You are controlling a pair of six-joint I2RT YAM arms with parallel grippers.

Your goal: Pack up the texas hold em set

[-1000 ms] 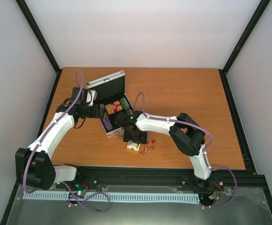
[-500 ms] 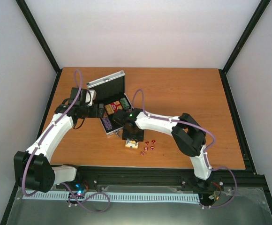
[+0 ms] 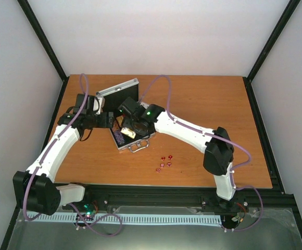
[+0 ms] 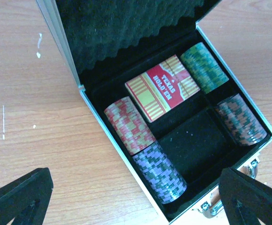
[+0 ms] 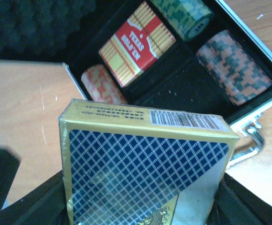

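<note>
The silver briefcase (image 3: 121, 147) lies open, its foam-lined lid (image 3: 118, 92) tilted back. Inside are the red card deck (image 4: 166, 87), green chips (image 4: 204, 67), pink-red chips (image 4: 129, 125), purple chips (image 4: 159, 172) and dark red chips (image 4: 241, 119). One middle compartment (image 4: 197, 140) is bare. My right gripper (image 5: 143, 197) is shut on the blue-yellow deck (image 5: 145, 154) and holds it above the case (image 5: 262, 105); in the top view the right gripper (image 3: 131, 127) hangs over the tray. My left gripper (image 4: 136, 201) stands open above the case's left side (image 3: 108, 121). Several tiny red dice (image 3: 164, 161) lie on the table.
The case's handle (image 3: 135, 148) sticks out toward the near edge. Bare wooden table (image 3: 208, 114) stretches to the right of the case. Black frame posts (image 3: 258, 62) and white walls border the table at the back and sides.
My right gripper has lifted the blue-yellow deck off the table in front of the case and carried it back and left over the open tray. The left arm shifted only slightly.
</note>
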